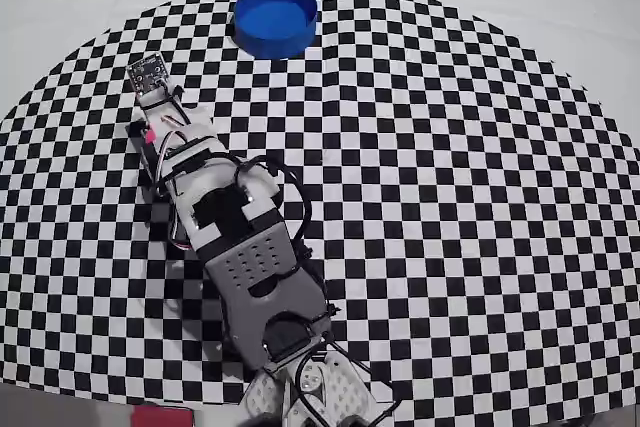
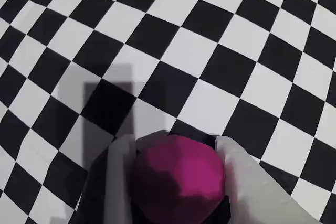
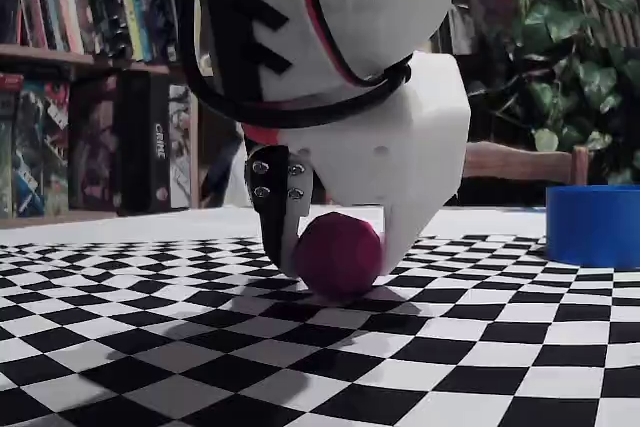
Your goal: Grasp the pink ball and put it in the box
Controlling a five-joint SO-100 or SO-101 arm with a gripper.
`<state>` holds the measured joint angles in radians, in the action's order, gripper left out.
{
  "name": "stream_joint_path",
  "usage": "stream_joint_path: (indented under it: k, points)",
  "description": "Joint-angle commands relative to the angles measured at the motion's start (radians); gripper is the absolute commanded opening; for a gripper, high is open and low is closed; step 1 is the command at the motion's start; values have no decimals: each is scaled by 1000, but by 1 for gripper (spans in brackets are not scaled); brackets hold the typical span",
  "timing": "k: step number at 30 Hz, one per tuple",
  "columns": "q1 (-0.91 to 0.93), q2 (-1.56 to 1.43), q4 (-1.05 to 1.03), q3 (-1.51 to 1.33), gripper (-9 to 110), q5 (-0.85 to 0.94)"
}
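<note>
The pink ball [image 2: 181, 182] is a small magenta sphere resting on the checkered cloth, also seen in the fixed view [image 3: 337, 252]. My gripper [image 3: 337, 259] stands down over it, with one finger [image 3: 275, 207] against its left side and the white finger [image 3: 420, 197] against its right. In the wrist view the gripper [image 2: 176, 179] has both fingers pressed on the ball's sides. In the overhead view the gripper [image 1: 155, 132] hides the ball. The box [image 1: 275, 17], a round blue container, sits at the far edge of the cloth, well beyond the gripper, and at the right in the fixed view [image 3: 595, 227].
The arm [image 1: 250, 257] stretches from the base at the bottom edge up to the left. A flat red piece [image 1: 160, 415] lies at the bottom edge. Bookshelves [image 3: 90, 77], a wooden chair back [image 3: 520, 162] and a plant [image 3: 560, 57] stand behind the table.
</note>
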<state>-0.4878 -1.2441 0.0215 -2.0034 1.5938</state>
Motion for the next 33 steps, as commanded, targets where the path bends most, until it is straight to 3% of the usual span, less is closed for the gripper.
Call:
stream_joint_path:
  k: [1,33]
  points:
    - [-3,-92,12,21,0,-6]
    - [71,-399,12,-140,0,-6]
